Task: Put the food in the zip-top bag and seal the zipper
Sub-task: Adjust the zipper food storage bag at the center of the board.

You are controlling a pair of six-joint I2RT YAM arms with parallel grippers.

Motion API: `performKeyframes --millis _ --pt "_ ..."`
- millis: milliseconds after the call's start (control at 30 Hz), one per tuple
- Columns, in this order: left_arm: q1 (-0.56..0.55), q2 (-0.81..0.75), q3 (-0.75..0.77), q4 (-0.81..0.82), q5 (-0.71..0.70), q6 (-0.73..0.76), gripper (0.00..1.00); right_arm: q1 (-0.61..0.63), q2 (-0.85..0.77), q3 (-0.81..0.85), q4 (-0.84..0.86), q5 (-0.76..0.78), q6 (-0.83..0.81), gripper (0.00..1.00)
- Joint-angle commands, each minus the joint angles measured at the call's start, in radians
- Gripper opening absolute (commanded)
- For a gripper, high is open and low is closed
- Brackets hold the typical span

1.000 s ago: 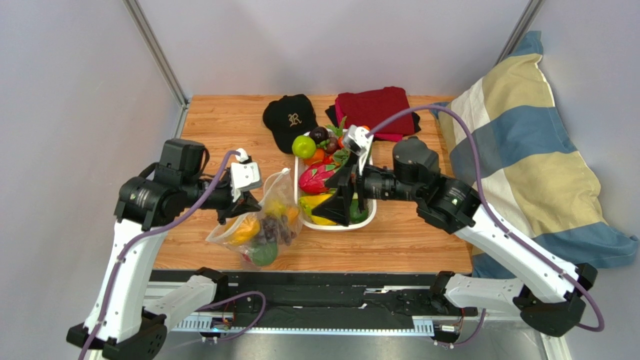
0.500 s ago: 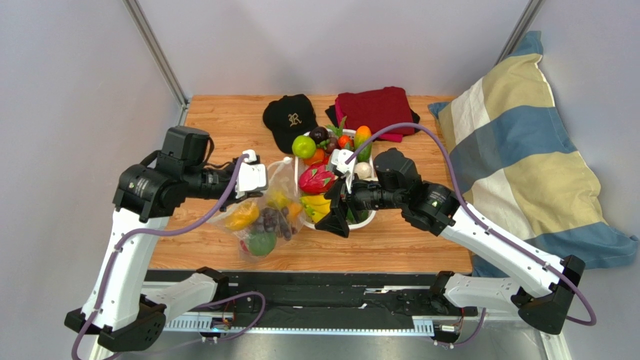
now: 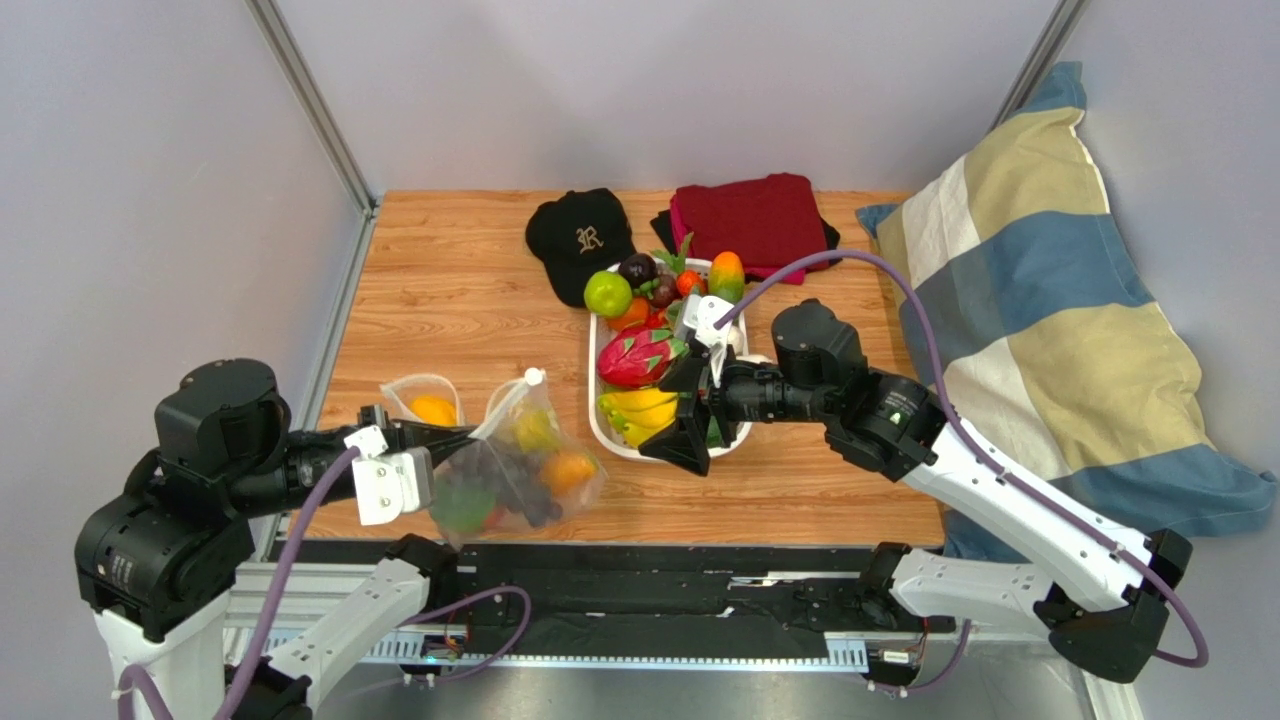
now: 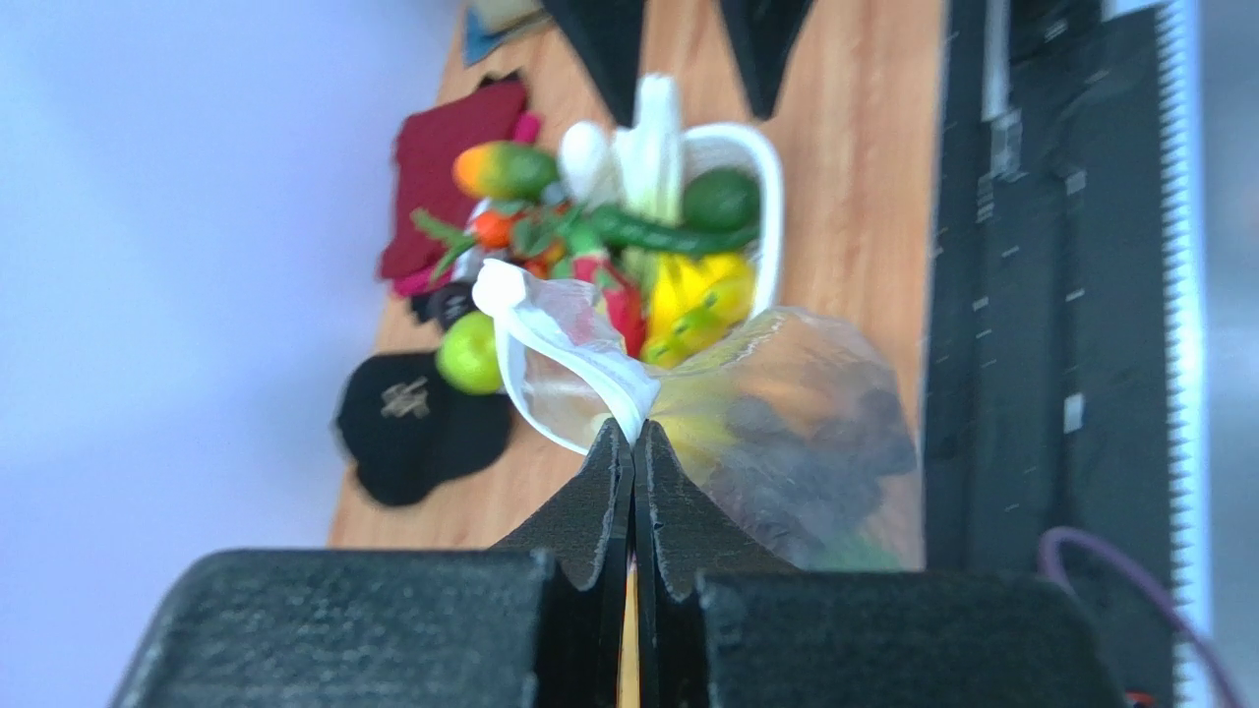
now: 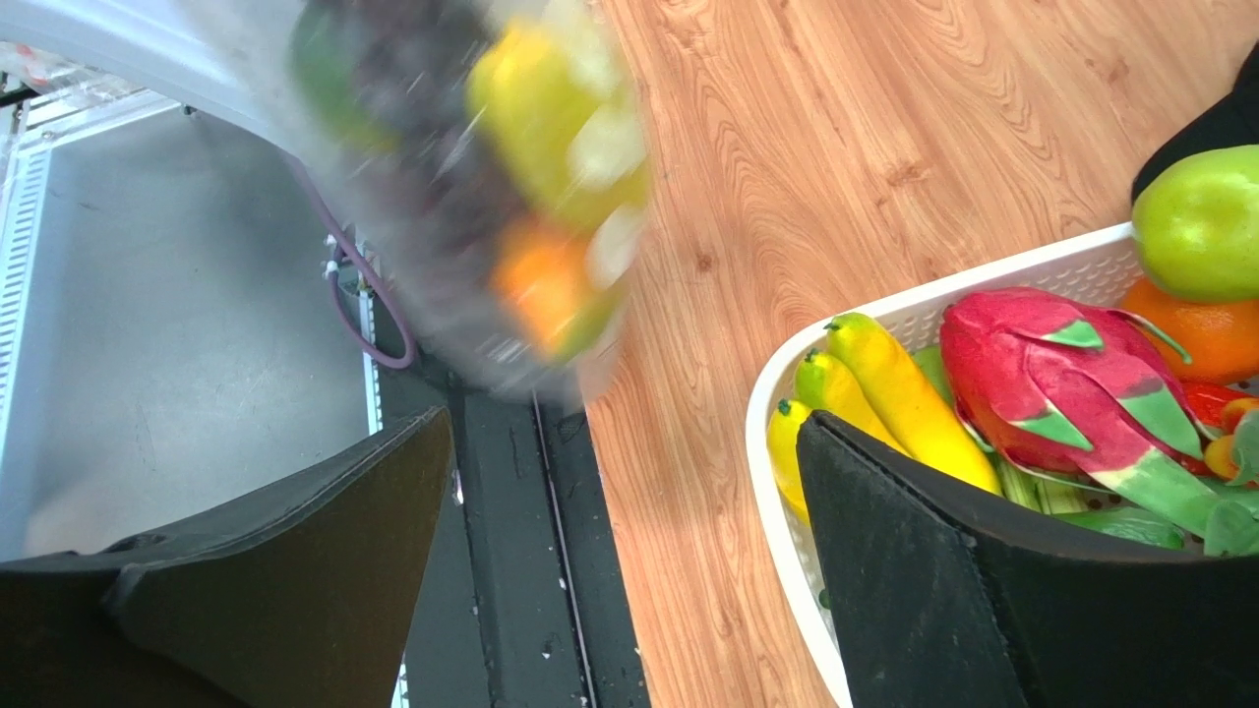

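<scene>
The zip-top bag (image 3: 511,473) hangs in the air near the table's front edge with several pieces of food inside: orange, yellow, green and dark purple. My left gripper (image 3: 440,441) is shut on its top edge. In the left wrist view the jaws (image 4: 633,431) pinch the white zipper strip (image 4: 569,337), and the bag (image 4: 806,428) bulges beyond them. The white tray (image 3: 595,408) holds more food: a dragon fruit (image 3: 634,357), bananas (image 3: 639,408) and a green apple (image 3: 607,293). My right gripper (image 3: 688,438) hangs open and empty over the tray's near end (image 5: 621,428), with the blurred bag (image 5: 503,192) ahead of it.
A black cap (image 3: 579,240) and a folded dark red cloth (image 3: 751,218) lie at the back of the table. A striped pillow (image 3: 1052,315) leans along the right side. A black rail (image 3: 631,563) runs along the near edge.
My left arm has swung back toward the near left corner, carrying the bag toward the front edge. The right gripper has stayed open by the tray's near end.
</scene>
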Motion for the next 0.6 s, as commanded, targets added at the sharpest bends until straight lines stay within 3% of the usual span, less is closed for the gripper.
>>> performKeyframes --millis 0,267,467,567 --pt "-0.001 0.051 -0.06 0.004 0.205 -0.119 0.0 0.003 -0.036 0.009 -0.027 0.026 0.003 0.91" --pt "-0.001 0.065 -0.24 0.202 0.257 -0.246 0.0 0.003 -0.067 -0.042 -0.081 -0.023 0.012 0.89" --pt "-0.013 0.088 -0.283 0.28 0.296 -0.226 0.0 -0.006 -0.056 -0.094 -0.053 0.023 -0.043 0.83" --pt "-0.031 0.079 -0.336 0.289 0.305 -0.143 0.0 -0.011 -0.023 -0.103 -0.012 0.024 -0.087 0.82"
